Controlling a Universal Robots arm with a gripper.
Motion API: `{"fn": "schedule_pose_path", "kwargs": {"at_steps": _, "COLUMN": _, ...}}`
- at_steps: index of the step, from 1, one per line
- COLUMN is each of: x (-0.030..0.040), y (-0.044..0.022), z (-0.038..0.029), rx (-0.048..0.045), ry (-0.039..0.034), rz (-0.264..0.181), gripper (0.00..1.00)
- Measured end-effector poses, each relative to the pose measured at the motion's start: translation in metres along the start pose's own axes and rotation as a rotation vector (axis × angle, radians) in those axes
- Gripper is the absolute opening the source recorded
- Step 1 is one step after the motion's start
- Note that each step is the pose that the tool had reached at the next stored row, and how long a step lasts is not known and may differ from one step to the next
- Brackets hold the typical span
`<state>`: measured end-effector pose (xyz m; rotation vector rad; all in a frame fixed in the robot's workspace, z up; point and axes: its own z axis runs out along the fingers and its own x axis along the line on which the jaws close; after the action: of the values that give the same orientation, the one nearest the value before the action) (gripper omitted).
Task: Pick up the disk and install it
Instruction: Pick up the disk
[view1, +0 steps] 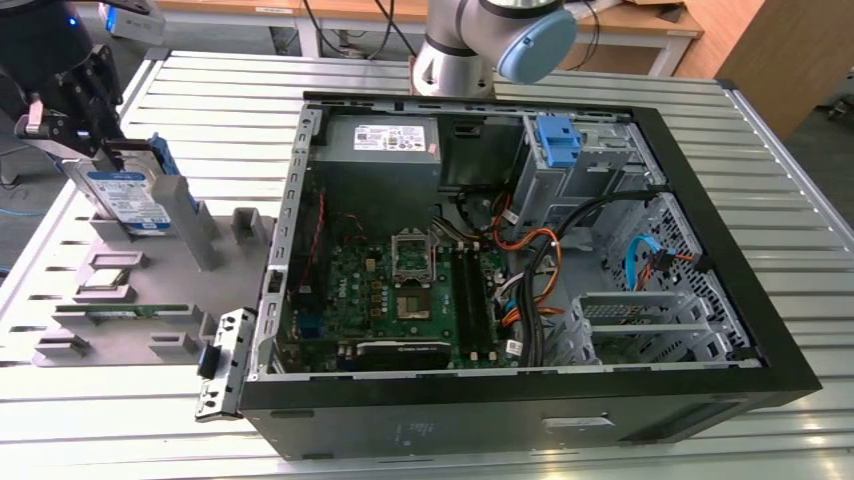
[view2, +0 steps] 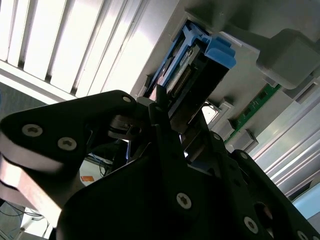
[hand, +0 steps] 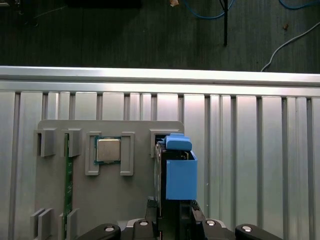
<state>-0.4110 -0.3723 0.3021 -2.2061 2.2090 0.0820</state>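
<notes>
The disk (view1: 136, 200), a silver drive with a white-and-blue label and blue side rails, stands on edge in a slot of the grey holder tray (view1: 200, 290) at the exterior view's left. My gripper (view1: 114, 152) comes down onto its upper end, and the black fingers (view1: 74, 105) clamp it from both sides. The first wrist view looks along the disk (hand: 180, 175), whose blue rail runs out from between the fingers (hand: 197, 220). In the second wrist view the disk (view2: 192, 65) rises from my gripper (view2: 175, 112) toward the tray.
The open computer case (view1: 747, 300) lies on the slatted metal table (view1: 787, 440). Inside are a motherboard (view1: 400, 290), a power-supply box (view1: 394, 138), cables and a bare blue bracket (view1: 558, 140) at the drive bay. The tray also holds a processor chip (hand: 108, 150) and a green memory stick (hand: 68, 190).
</notes>
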Motion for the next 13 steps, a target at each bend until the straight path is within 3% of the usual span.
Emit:
{"fn": "schedule_pose_path", "kwargs": {"at_steps": 8, "x": 0.0, "y": -0.0002, "z": 0.0001, "rx": 0.0001, "ry": -0.0001, "rz": 0.0, "gripper": 0.36}}
{"fn": "schedule_pose_path", "kwargs": {"at_steps": 9, "x": 0.0, "y": -0.0002, "z": 0.0, "rx": 0.0, "ry": 0.0, "rz": 0.0, "gripper": 0.42}}
{"fn": "schedule_pose_path", "kwargs": {"at_steps": 13, "x": 0.0, "y": -0.0003, "z": 0.0, "rx": 0.0, "ry": 0.0, "rz": 0.001, "gripper": 0.42}}
